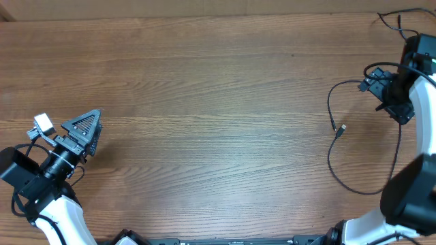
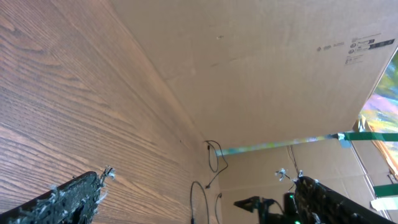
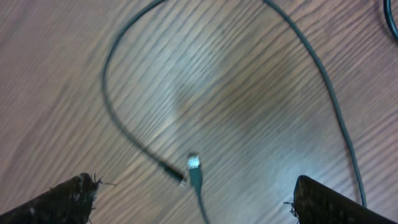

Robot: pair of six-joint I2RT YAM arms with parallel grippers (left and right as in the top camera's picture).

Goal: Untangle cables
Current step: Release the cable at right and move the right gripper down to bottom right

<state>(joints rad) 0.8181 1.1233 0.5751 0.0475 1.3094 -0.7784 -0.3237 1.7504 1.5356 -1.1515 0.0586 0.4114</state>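
One thin black cable lies on the wooden table at the right. One end point(image 1: 330, 102) curves down to a small plug point(image 3: 180, 180). The other end point(image 1: 340, 178) loops low to a silver tip point(image 3: 193, 162) right beside that plug. My right gripper point(image 1: 388, 101) hovers above and just right of these ends. In the blurred right wrist view it point(image 3: 199, 202) stands open, and the silver-tipped cord runs between its fingers without touching either. My left gripper point(image 1: 92, 133) is open and empty at the far left. In the left wrist view cables point(image 2: 199, 199) show far off.
Another thin black cord point(image 1: 397, 22) lies at the table's back right corner. A cardboard wall point(image 2: 267, 68) rises behind the table's far edge. The right arm's white body point(image 1: 419, 170) fills the right edge.
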